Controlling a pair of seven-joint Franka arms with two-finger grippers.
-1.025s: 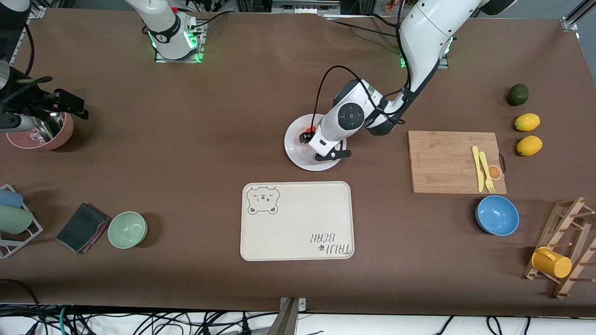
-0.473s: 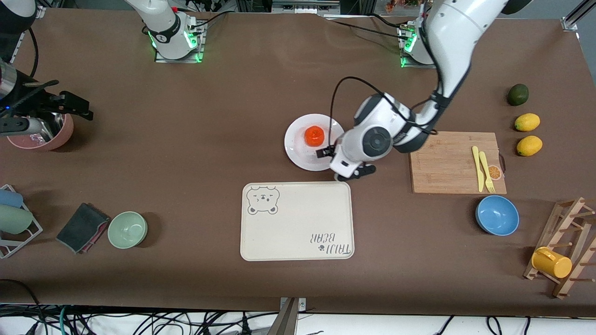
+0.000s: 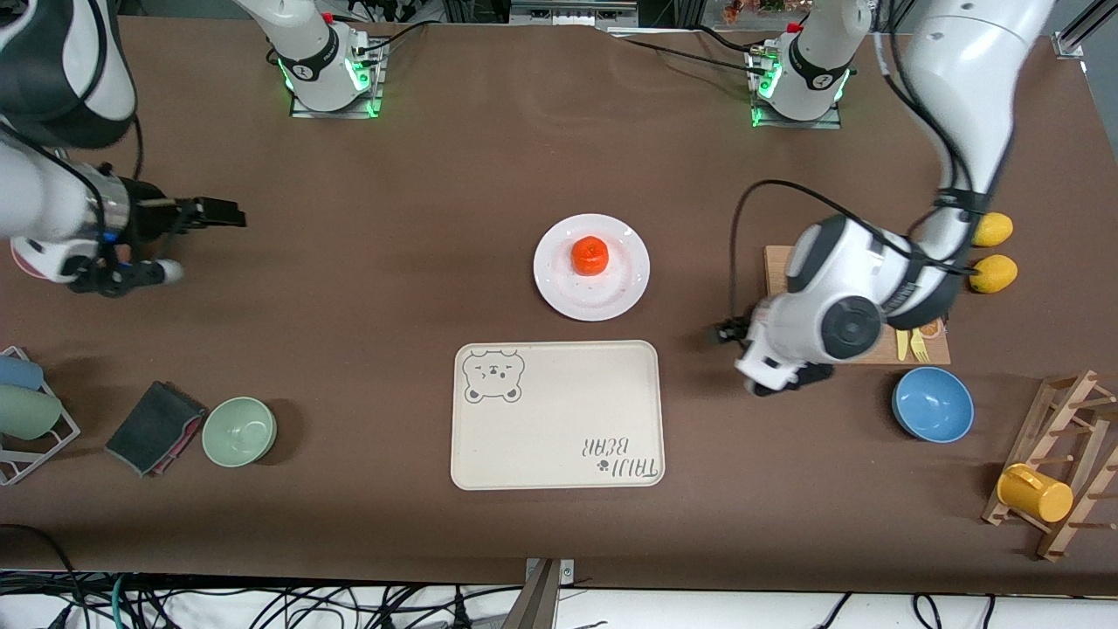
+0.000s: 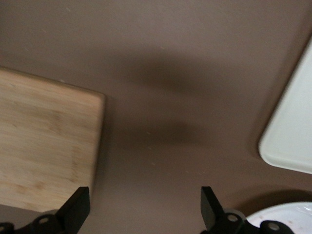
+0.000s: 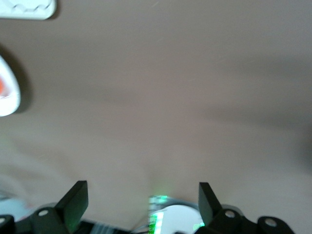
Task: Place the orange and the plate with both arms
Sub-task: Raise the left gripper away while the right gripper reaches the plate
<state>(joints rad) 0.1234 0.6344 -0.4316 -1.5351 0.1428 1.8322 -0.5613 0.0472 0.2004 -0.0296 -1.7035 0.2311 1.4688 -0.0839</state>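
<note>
The orange (image 3: 590, 255) sits on the white plate (image 3: 611, 293) at the middle of the table, with no gripper touching either. My left gripper (image 3: 786, 382) is open and empty, over bare table between the bear-print tray (image 3: 556, 414) and the cutting board (image 3: 838, 301). Its wrist view shows its gripper (image 4: 145, 209), the board's corner (image 4: 44, 156) and the plate's edge (image 4: 287, 214). My right gripper (image 3: 140, 274) is open and empty, over the table toward the right arm's end. Its wrist view shows its gripper (image 5: 141, 204) and the plate's edge (image 5: 9, 97).
The tray lies nearer the front camera than the plate. A blue bowl (image 3: 933, 404), a rack with a yellow mug (image 3: 1035, 494) and lemons (image 3: 993, 273) are at the left arm's end. A green bowl (image 3: 239, 431) and a dark cloth (image 3: 153, 428) are at the right arm's end.
My left gripper has let go of the orange on the plate and swung away toward the cutting board. My right gripper has moved from the pink bowl toward the table's middle.
</note>
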